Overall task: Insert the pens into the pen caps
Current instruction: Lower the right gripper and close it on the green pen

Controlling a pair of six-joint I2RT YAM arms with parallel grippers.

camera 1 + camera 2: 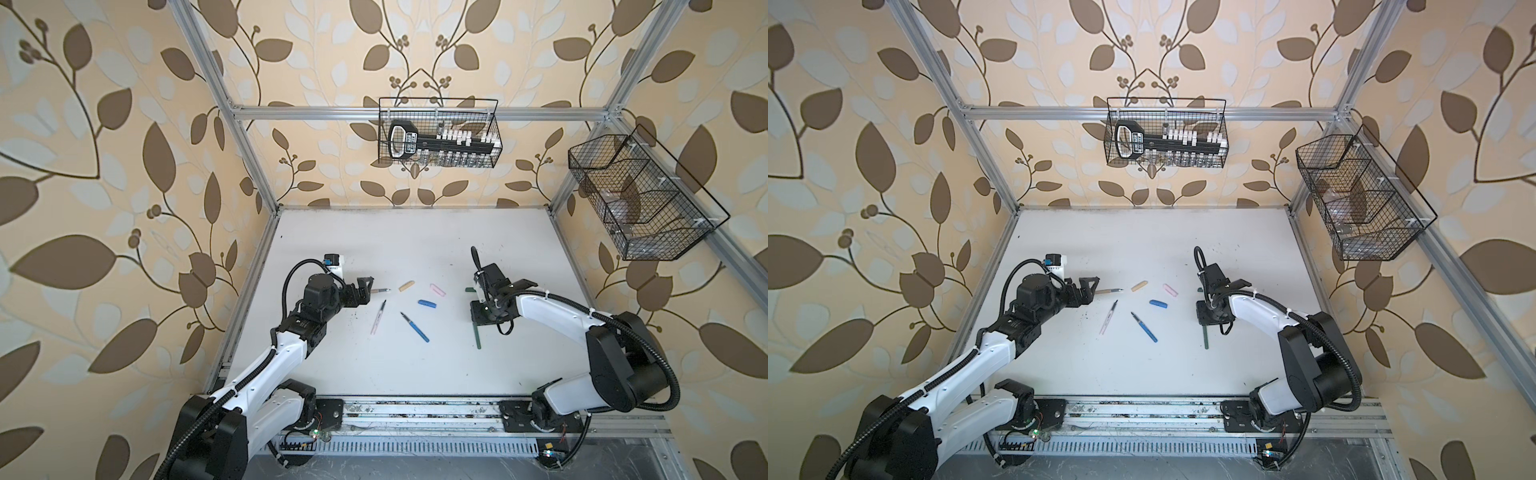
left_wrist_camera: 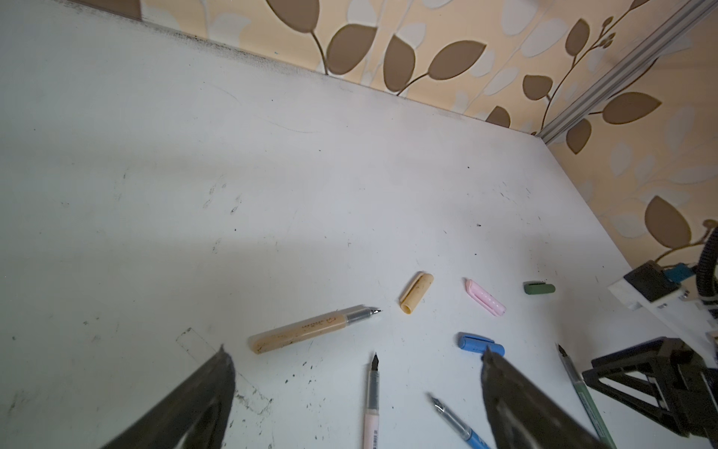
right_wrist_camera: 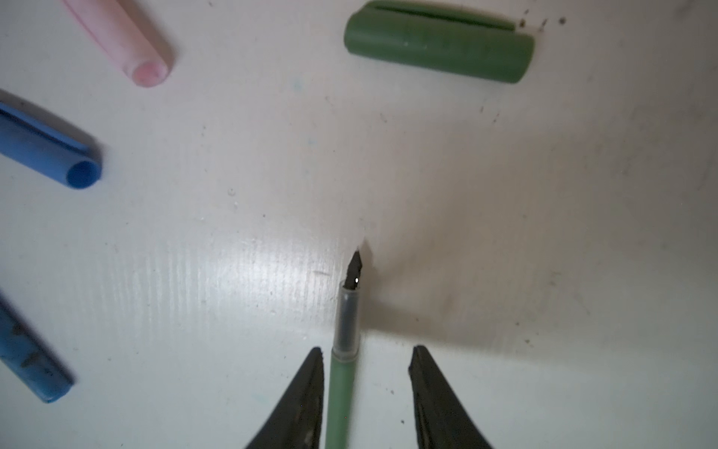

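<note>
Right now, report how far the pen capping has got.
Done: nothing; the tan plastic cap, pink cap, blue cap and green cap lie loose, nothing inserted. In hand: the right pincer stands open astride the green stick pen, not gripping it; the left pincer is open near the tan pen. Left: all four, the pink pen and blue pen included.
</note>
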